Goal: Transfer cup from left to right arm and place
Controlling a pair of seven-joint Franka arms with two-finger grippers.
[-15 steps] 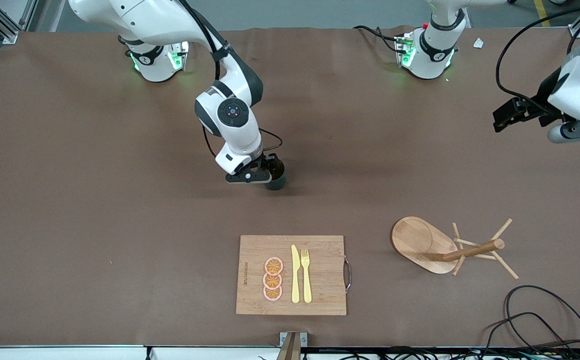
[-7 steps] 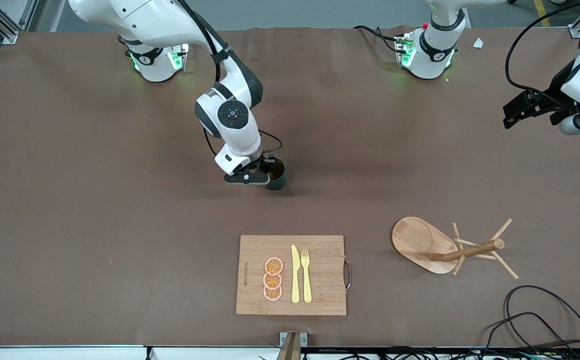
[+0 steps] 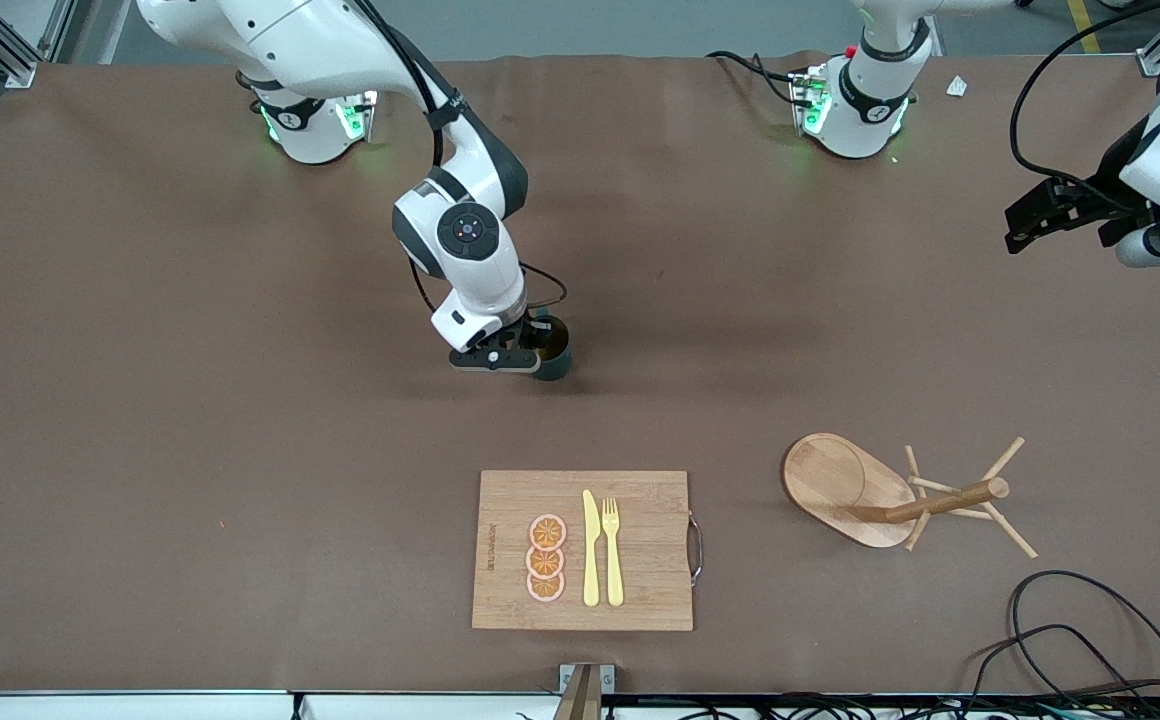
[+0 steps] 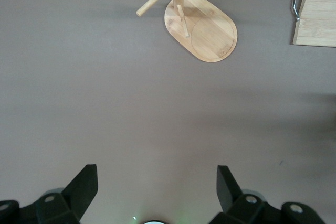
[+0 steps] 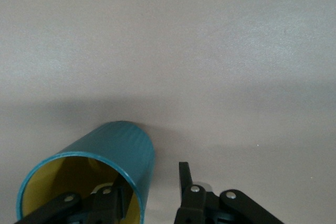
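Teal ribbed cup (image 3: 554,357), yellow inside, upright on tabletop (image 3: 190,400) mid-table, farther from front camera than cutting board (image 3: 510,500).

A: so where's the right gripper (image 3: 532,352) at; is it down on the cup (image 3: 554,354)?

B: yep, right at the dark cup mid-table; the fingers are hidden from up here; the left gripper (image 3: 1022,228) hangs over the left arm's end of the table (image 3: 190,420); nearer the camera sit a cutting board (image 3: 500,520) with 3 orange slices (image 3: 546,558), plus a wooden peg rack (image 3: 890,492)
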